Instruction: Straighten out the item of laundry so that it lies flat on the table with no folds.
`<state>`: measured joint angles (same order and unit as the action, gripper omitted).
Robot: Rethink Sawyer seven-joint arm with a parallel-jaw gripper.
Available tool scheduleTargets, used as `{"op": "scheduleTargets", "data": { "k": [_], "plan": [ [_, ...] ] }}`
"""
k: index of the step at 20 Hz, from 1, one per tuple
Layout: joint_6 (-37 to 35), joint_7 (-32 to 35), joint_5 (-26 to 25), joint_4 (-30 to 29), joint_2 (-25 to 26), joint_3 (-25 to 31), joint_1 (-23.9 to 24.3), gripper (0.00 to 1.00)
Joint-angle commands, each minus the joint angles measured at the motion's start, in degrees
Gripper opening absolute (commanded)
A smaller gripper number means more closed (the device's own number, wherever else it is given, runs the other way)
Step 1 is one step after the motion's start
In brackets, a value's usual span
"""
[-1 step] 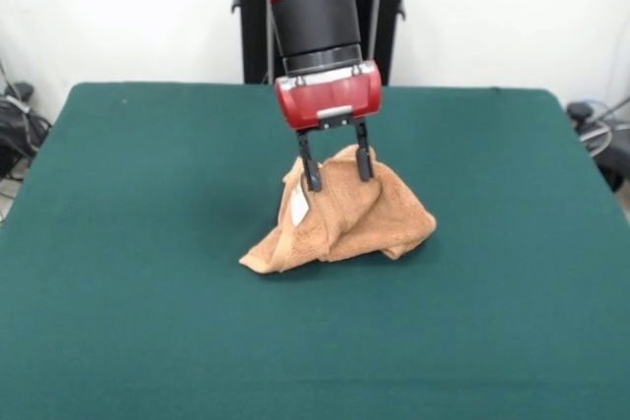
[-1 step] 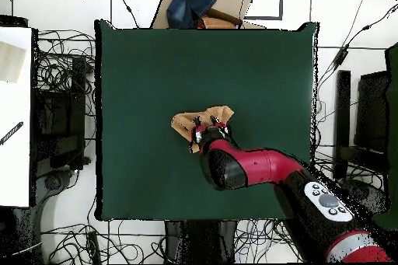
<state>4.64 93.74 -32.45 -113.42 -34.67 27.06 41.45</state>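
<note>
The item of laundry, an orange-tan towel, stands bunched into a tent shape near the middle of the dark green table. Its peak rises between the two black fingers of my gripper, which comes straight down from above and is open around the top of the cloth. The lower edges of the towel rest on the table, spreading to the left and right. A small white label shows on its left side. In the overhead view the towel shows as a crumpled patch, partly hidden under the gripper and arm.
The green table extends well beyond the towel on every side. A cardboard box with blue cloth sits past one table edge. Cables and equipment lie on the floor around the table.
</note>
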Motion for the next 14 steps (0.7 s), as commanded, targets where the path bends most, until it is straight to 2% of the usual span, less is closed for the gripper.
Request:
{"op": "scheduleTargets", "data": {
  "k": [1, 6, 14],
  "plan": [
    [-7.12, 2.63, -0.23, 4.1, 2.77, 4.84, -1.71, 1.0],
    [-6.37, 2.21, -0.82, 6.58, 6.23, 6.41, -1.2, 1.0],
    [-6.84, 0.8, -2.15, 6.92, 8.91, 10.43, 1.79, 1.0]
  ]
}}
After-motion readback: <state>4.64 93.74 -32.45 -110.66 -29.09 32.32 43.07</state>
